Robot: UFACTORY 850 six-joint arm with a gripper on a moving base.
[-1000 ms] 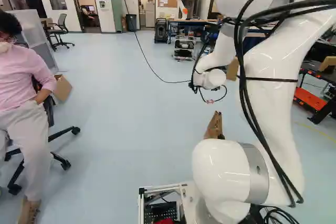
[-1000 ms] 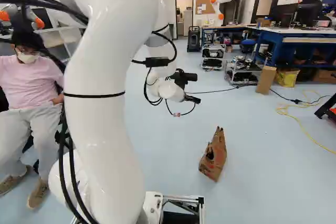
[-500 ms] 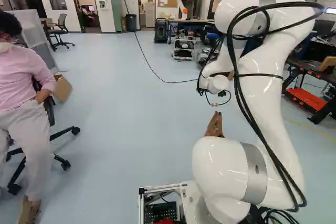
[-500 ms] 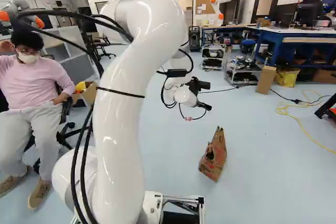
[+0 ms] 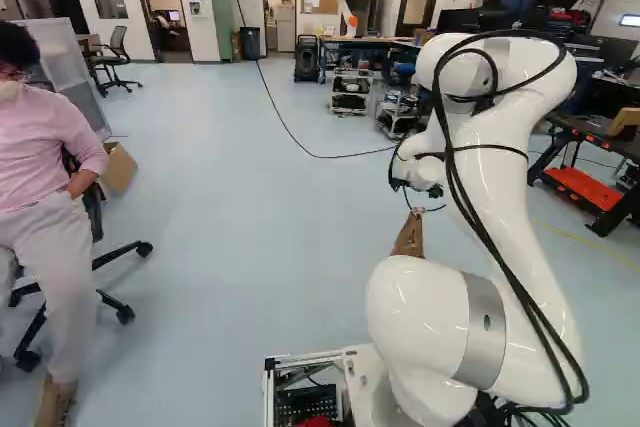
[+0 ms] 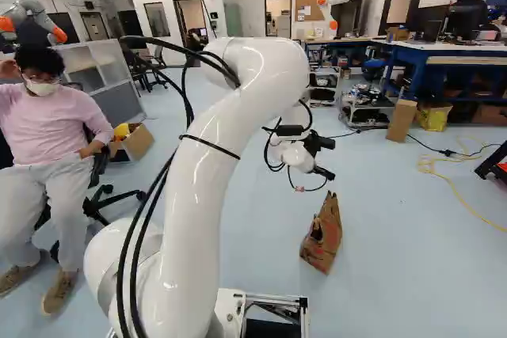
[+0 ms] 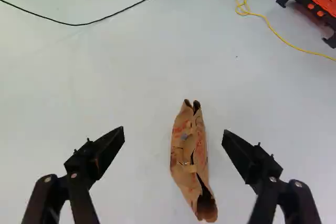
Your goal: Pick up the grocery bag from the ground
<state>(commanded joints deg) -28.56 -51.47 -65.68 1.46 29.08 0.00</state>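
Observation:
My gripper [image 6: 323,159] hangs in the air over the floor, above and a little short of the grocery bag in the right base view. The brown paper grocery bag [image 6: 323,237] stands on the floor, its top narrow and creased. In the left base view only the upper part of the bag [image 5: 409,235] shows, behind the arm's lowest joint. Seen from the wrist, the gripper [image 7: 173,136] has its fingers wide apart, and the bag [image 7: 190,156] lies in line with the gap between them, well below, touched by neither.
A seated person is at the left of both base views, beside a cardboard box [image 5: 119,169]. A black cable [image 7: 79,24] crosses the floor beyond the bag, with a yellow cord [image 6: 451,184] to its right. Carts and workbenches [image 6: 444,53] stand farther back, with another robot [image 6: 331,12].
My arm has lowered and swung toward the bag, rightward in both base views, and the gripper came down with it. The bag and the base have stayed put.

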